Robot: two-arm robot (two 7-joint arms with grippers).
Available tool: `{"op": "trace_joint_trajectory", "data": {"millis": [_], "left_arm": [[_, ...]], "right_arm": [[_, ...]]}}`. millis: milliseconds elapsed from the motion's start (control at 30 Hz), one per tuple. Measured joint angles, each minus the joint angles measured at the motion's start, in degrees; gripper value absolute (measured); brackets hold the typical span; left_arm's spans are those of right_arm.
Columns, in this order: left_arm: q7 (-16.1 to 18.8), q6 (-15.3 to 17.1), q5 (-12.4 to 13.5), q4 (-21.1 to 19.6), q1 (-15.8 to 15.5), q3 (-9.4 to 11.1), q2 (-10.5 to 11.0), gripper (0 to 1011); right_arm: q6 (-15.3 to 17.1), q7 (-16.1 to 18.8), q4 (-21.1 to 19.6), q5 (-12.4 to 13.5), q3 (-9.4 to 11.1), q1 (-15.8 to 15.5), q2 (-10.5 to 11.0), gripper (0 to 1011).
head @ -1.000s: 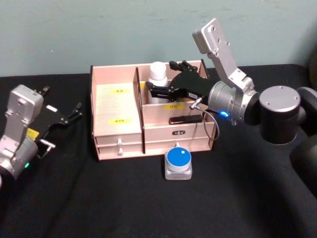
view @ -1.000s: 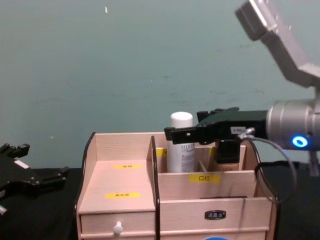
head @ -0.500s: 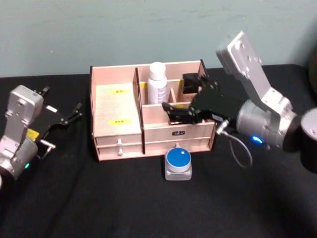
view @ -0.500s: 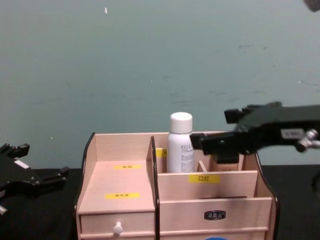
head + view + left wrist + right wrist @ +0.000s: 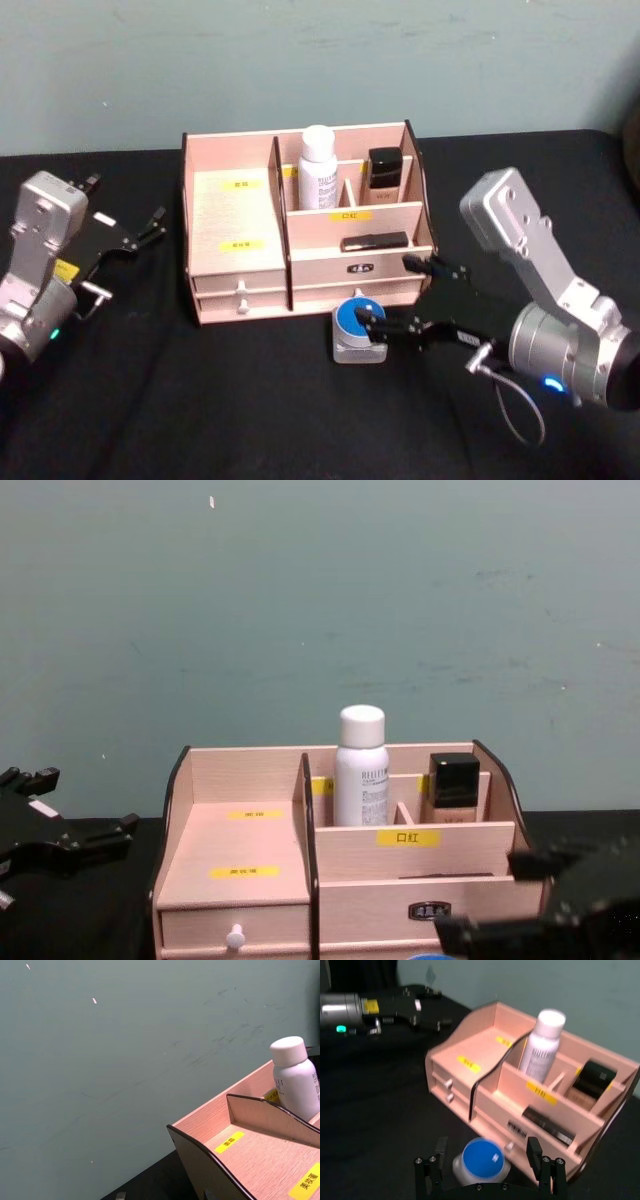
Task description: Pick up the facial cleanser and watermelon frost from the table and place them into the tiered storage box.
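Step in hand: the second pick, I judge, as the white bottle point(image 5: 318, 165), taken for the facial cleanser, already stands upright in a back compartment of the storage box point(image 5: 232, 210).
Jar: the blue-lidded jar point(image 5: 360, 320), likely the watermelon frost, sits on the worktop point(image 5: 200, 400) just in front of the box's lower drawers.
Right gripper point(image 5: 388, 290): low by the jar, jaws spread wide. The right wrist view shows one on each side of it, nothing grasped.
Left gripper point(image 5: 126, 198): parked left of the box, jaws released and empty.
Next move: settle the jaws around the jar's body, clench, lift it clear of the front wall, and carry it to a free compartment.
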Motion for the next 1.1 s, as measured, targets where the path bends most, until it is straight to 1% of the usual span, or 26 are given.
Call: {"op": "trace_joint_trajectory", "data": {"millis": [100, 233, 300, 333, 433, 733, 867, 1100], "left_arm": [[0.00, 0.00, 0.00, 0.00, 0.00, 0.00, 0.00, 1010], [0.00, 0.00, 0.00, 0.00, 0.00, 0.00, 0.00, 1009], [0.00, 0.00, 0.00, 0.00, 0.00, 0.00, 0.00, 1010], [0.00, 0.00, 0.00, 0.00, 0.00, 0.00, 0.00, 1010], [0.00, 0.00, 0.00, 0.00, 0.00, 0.00, 0.00, 1009], [0.00, 0.00, 0.00, 0.00, 0.00, 0.00, 0.00, 1010], [0.00, 0.00, 0.00, 0.00, 0.00, 0.00, 0.00, 1010], [0.00, 0.00, 0.00, 0.00, 0.00, 0.00, 0.00, 1010]], "right_arm": [[1.36, -0.65, -0.50, -0.22, 0.05, -1.89, 0.27, 1002], [2.43, -1.12, -0.51, -0.89, -0.28, -2.66, 0.12, 1002], [3.36, -1.76, 0.15, -1.88, -0.58, -2.86, -0.47, 1002], [3.36, -1.76, 0.15, -1.88, -0.58, -2.86, -0.47, 1002], [4.06, -2.26, 1.60, -3.02, -1.07, -2.47, -1.54, 1002], [4.13, -1.40, 4.76, -4.35, -2.02, -0.60, -4.00, 1002], [3.69, -0.59, 6.60, -4.99, -2.45, 0.46, -5.22, 1002], [2.78, 0.10, 8.82, -5.97, -2.92, 1.75, -6.61, 1002]]}}
